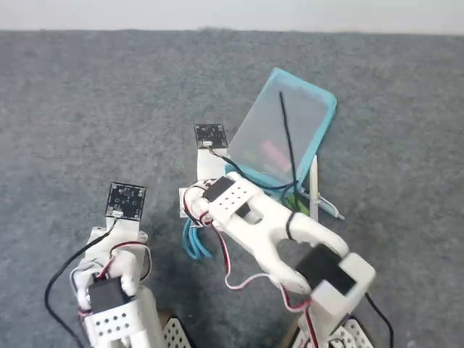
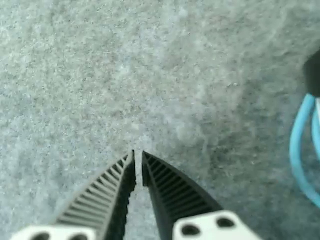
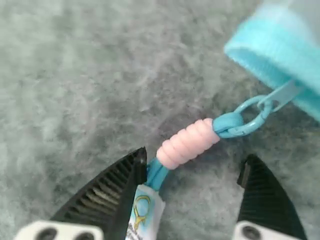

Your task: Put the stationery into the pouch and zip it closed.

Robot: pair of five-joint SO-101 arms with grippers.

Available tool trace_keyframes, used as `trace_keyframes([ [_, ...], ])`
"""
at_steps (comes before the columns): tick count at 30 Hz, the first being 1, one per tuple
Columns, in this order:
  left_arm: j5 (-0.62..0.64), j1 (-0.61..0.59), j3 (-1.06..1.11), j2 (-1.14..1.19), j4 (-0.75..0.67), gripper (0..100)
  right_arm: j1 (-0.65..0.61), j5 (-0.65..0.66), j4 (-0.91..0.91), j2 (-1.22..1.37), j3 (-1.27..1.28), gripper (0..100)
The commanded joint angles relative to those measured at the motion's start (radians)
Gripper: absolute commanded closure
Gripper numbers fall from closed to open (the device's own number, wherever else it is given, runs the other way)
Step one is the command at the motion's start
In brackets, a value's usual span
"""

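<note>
A grey, fuzzy, felt-like table covering (image 1: 87,109) spreads under everything, evenly lit with only soft shadows. Along its far edge runs a pale wall (image 1: 217,13).

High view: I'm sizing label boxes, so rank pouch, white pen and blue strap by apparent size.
Pouch, clearly largest.
White pen next.
Blue strap smallest, though an arm covers its upper end, so those two stay unsure.

Hidden under the right arm (image 1: 268,225): near end of the pouch (image 1: 290,123), lower end of the white pen (image 1: 314,181), most of a green item (image 1: 293,199), top of the blue cord (image 1: 194,243). Pink patch (image 1: 274,152) inside the pouch blurred, kind impossible to tell. Cut off by the picture edge in the wrist views: cord and pouch.
</note>
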Motion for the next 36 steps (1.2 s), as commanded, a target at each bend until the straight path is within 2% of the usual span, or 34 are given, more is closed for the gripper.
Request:
trace_keyframes([
  [1, -0.008, -0.003, -0.005, 0.014, 0.005, 98, 0.031, -0.066, 0.024, 0.053, -0.141, 70.3],
  [6, -0.008, -0.003, -0.005, 0.014, 0.005, 98, 0.088, -0.092, 0.108, 0.122, -0.25, 70.5],
  [14, -0.008, -0.003, -0.005, 0.014, 0.005, 98, 0.091, -0.092, 0.111, 0.153, -0.255, 92.2],
  [20, -0.008, -0.003, -0.005, 0.014, 0.005, 98, 0.101, -0.077, 0.139, 0.147, -0.252, 94.0],
  [22, -0.008, -0.003, -0.005, 0.014, 0.005, 98, 0.134, 0.023, 0.202, 0.143, -0.269, 94.0],
  [27, -0.008, -0.003, -0.005, 0.014, 0.005, 98, 0.249, 0.514, 0.456, 0.13, -0.42, 96.3],
  [30, -0.008, -0.003, -0.005, 0.014, 0.005, 98, 0.277, 0.717, 0.605, 0.117, -0.493, 99.0],
  [32, -0.008, -0.003, -0.005, 0.014, 0.005, 98, 0.294, 0.776, 0.653, 0.102, -0.496, 99.1],
  [36, -0.008, -0.003, -0.005, 0.014, 0.005, 98, 0.311, 0.812, 0.65, 0.044, -0.456, 99.2],
])
